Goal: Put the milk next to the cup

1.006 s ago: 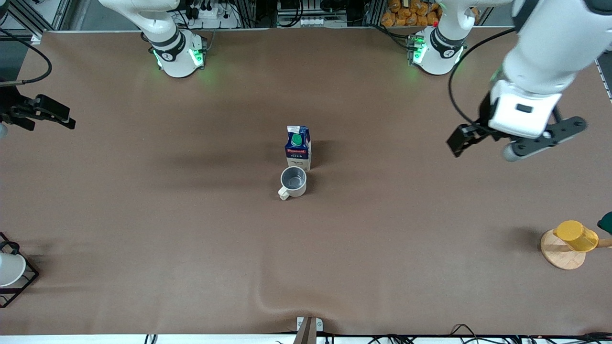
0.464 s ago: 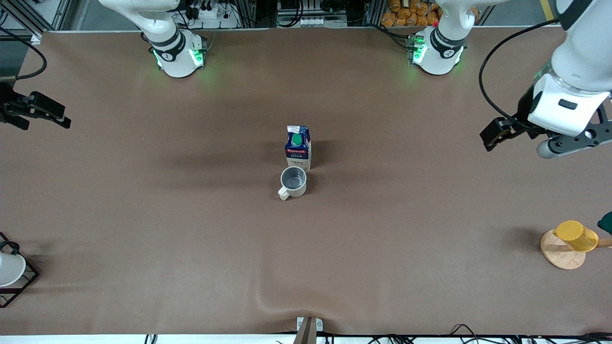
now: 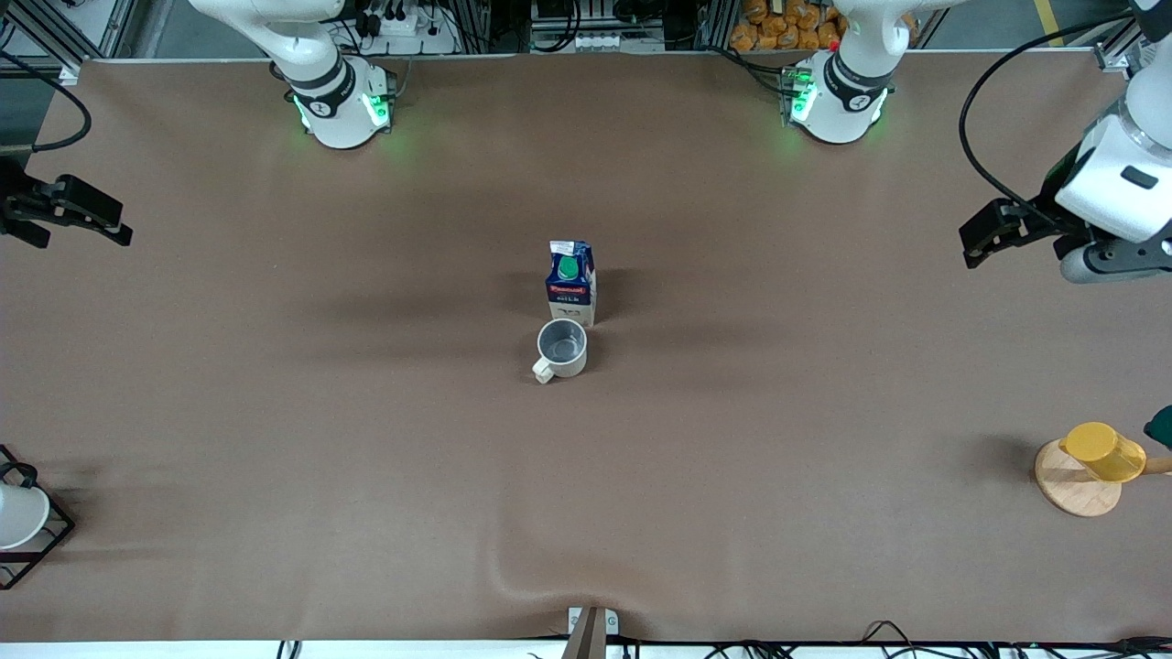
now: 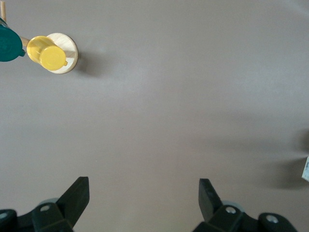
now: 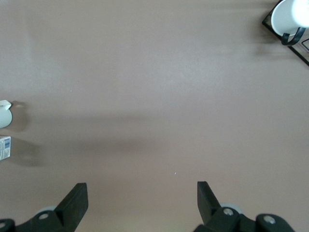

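The milk [image 3: 571, 282], a blue and white carton with a green cap, stands upright at the middle of the table. The cream-white cup [image 3: 561, 349] stands just nearer the front camera, almost touching it, its handle toward the right arm's end. My left gripper [image 3: 998, 236] is open and empty in the air over the left arm's end of the table; its wrist view shows the spread fingers [image 4: 143, 198] over bare cloth. My right gripper [image 3: 82, 215] is open and empty over the right arm's end [image 5: 142, 198]. The right wrist view shows slivers of the cup [image 5: 4, 113] and the milk [image 5: 4, 147].
A yellow cup [image 3: 1103, 451] hangs on a wooden mug stand near the left arm's end, with a green thing [image 3: 1161, 426] beside it. A white cup in a black wire frame [image 3: 18, 517] stands at the right arm's end. The cloth has a wrinkle [image 3: 513, 581] near the front edge.
The left arm has swung away from the middle toward its own end of the table, gripper open and empty. The right gripper has drifted slightly outward. Milk and cup have not moved.
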`<state>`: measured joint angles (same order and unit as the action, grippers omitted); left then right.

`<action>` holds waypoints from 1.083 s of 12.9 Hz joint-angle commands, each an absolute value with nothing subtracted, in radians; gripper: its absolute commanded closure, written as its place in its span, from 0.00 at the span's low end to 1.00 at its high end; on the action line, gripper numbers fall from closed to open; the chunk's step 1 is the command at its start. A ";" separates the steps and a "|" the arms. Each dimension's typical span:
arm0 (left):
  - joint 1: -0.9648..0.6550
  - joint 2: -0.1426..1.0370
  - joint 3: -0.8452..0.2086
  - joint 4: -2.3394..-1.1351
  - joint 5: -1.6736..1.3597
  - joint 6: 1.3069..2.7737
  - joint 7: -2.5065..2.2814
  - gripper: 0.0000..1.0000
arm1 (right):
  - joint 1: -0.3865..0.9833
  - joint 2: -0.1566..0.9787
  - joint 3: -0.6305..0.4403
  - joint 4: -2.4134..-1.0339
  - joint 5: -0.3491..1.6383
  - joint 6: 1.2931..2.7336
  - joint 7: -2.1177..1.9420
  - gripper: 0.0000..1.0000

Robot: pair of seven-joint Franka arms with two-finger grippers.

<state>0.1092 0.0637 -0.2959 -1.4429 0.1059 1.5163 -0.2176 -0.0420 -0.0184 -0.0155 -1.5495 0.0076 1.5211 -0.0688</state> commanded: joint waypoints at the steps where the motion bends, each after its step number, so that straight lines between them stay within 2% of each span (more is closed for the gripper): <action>1: 0.064 -0.024 -0.177 -1.532 0.013 1.546 -0.097 0.00 | -0.071 -0.026 -0.002 -1.528 0.002 1.479 -0.055 0.00; 3: 0.038 -0.026 -0.147 -1.528 0.014 1.543 -0.086 0.00 | -0.072 -0.026 -0.003 -1.525 0.005 1.479 -0.054 0.00; 14: 0.023 -0.020 -0.144 -1.516 0.018 1.542 -0.061 0.00 | -0.072 -0.023 -0.002 -1.522 0.015 1.483 -0.054 0.00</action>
<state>0.0349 -0.0011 -0.1588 -1.4967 0.0328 1.5295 -0.0790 -0.0488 -0.0184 -0.0202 -1.5302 0.0084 1.4926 -0.0670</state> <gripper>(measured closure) 0.000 0.000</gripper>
